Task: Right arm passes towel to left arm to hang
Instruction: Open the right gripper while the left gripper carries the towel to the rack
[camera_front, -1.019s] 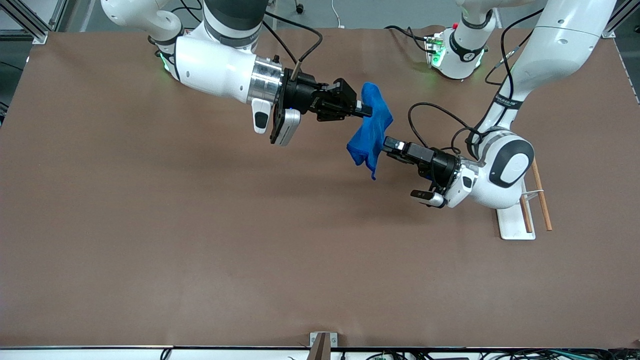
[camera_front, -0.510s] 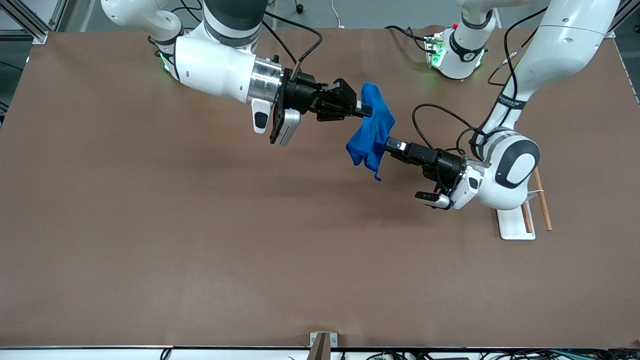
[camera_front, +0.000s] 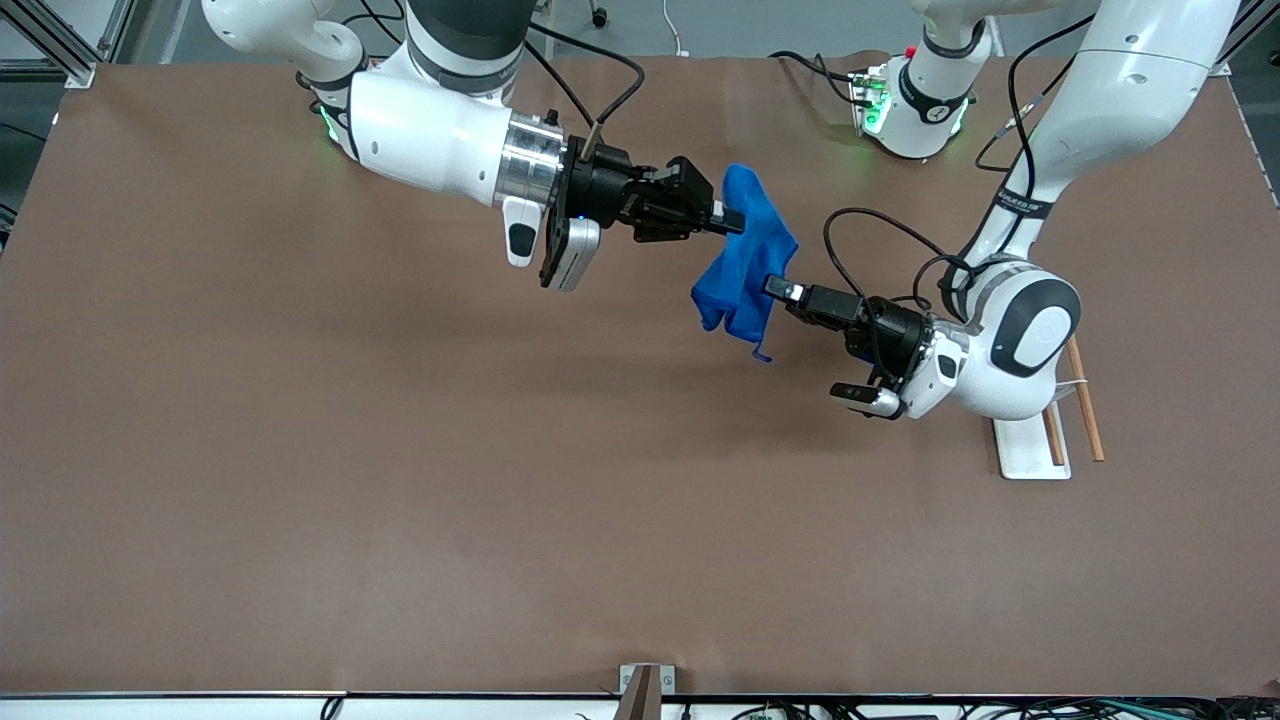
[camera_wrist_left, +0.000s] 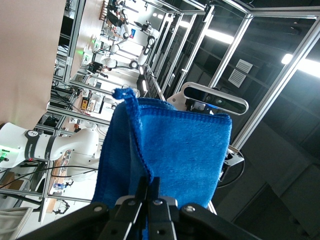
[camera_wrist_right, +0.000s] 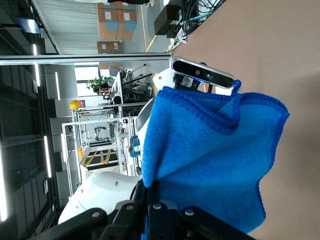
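The bright blue towel (camera_front: 745, 262) hangs in the air above the middle of the table, held between both grippers. My right gripper (camera_front: 735, 220) is shut on its upper part. My left gripper (camera_front: 772, 290) is shut on its lower edge, with the corner loop dangling just below. In the left wrist view the towel (camera_wrist_left: 175, 150) fills the space ahead of the closed fingers (camera_wrist_left: 150, 192). In the right wrist view the towel (camera_wrist_right: 215, 165) spreads out from the closed fingers (camera_wrist_right: 152, 192).
A white stand base with brown wooden rods (camera_front: 1060, 420) sits on the brown table (camera_front: 400, 480) toward the left arm's end, close under the left arm's wrist. Cables run near the left arm's base (camera_front: 905, 110).
My left gripper has closed in on the towel's lower edge and shifted slightly. The towel's lower part has been drawn a little toward the left arm. The right gripper has not moved.
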